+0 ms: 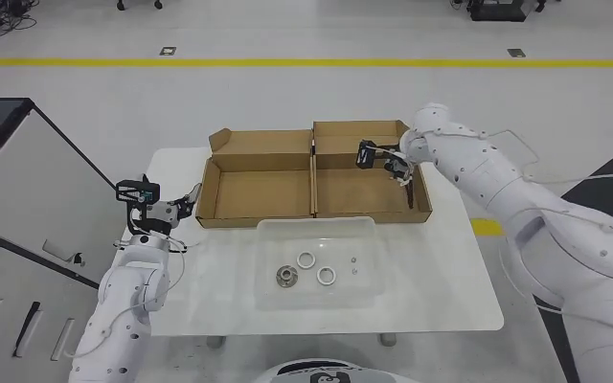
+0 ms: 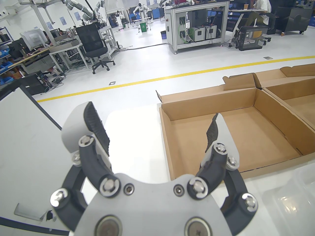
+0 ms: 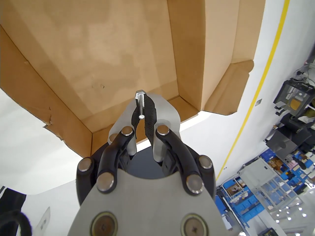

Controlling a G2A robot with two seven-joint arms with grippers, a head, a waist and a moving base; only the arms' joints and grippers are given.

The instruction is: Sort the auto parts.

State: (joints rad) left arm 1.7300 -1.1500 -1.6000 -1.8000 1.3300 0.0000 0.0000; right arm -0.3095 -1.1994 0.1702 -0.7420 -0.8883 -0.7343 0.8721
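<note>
Mid-delivery: pinches a small silver hex-head bolt (image 3: 140,99) in the right gripper (image 3: 142,110), above the open brown cardboard box (image 3: 86,37). Next, calls for lowering and releasing inside. Left gripper (image 2: 153,119) spread wide, empty.

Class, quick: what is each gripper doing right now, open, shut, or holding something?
Left gripper: open, empty.
Right gripper: shut on a bolt.

Left gripper (image 2: 152,112), fingers (image 2: 96,126) wide apart, near open cardboard box (image 2: 221,100) on table (image 2: 137,146)
</note>
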